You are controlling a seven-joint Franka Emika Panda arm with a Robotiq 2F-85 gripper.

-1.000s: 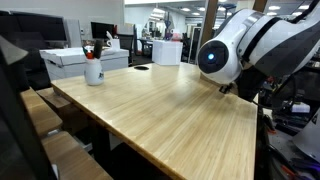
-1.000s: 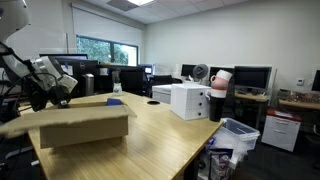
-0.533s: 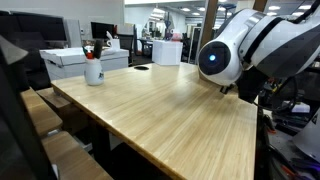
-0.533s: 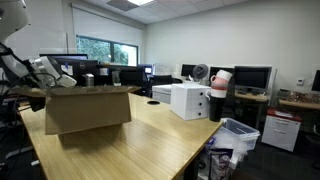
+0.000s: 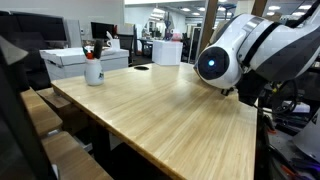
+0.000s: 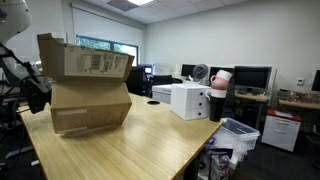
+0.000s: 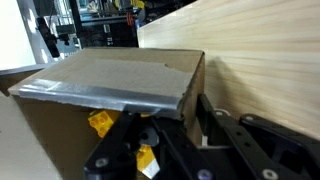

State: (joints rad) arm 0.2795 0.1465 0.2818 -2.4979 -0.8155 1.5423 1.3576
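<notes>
- The gripper [image 7: 175,135] of a Franka arm [image 5: 245,50] has closed in on a cardboard box [image 6: 88,105] at the near end of a long wooden table [image 6: 150,150], in an open-plan office.
- A second ago the box showed low and wide in an exterior view. It now stands taller there, and a printed flap [image 6: 85,60] has risen above its top.
- In the wrist view the claw has drawn together. One black finger [image 7: 120,150] reaches inside the carton and the other sits outside, so the pair are clamped on the box wall by its corner.
- Yellow items [image 7: 100,122] lie inside the box, under a grey-lit flap; they are toy building bricks.
- The box's lower edge looks to be at the tabletop, but whether it rests there or is just clear cannot be told.
- Judged from the closed grip, the carton is now in the arm's hold rather than standing loose.
- From the opposite side the arm's white body hides the box. Farther up the table stands a white container [image 5: 93,70] with pens.
</notes>
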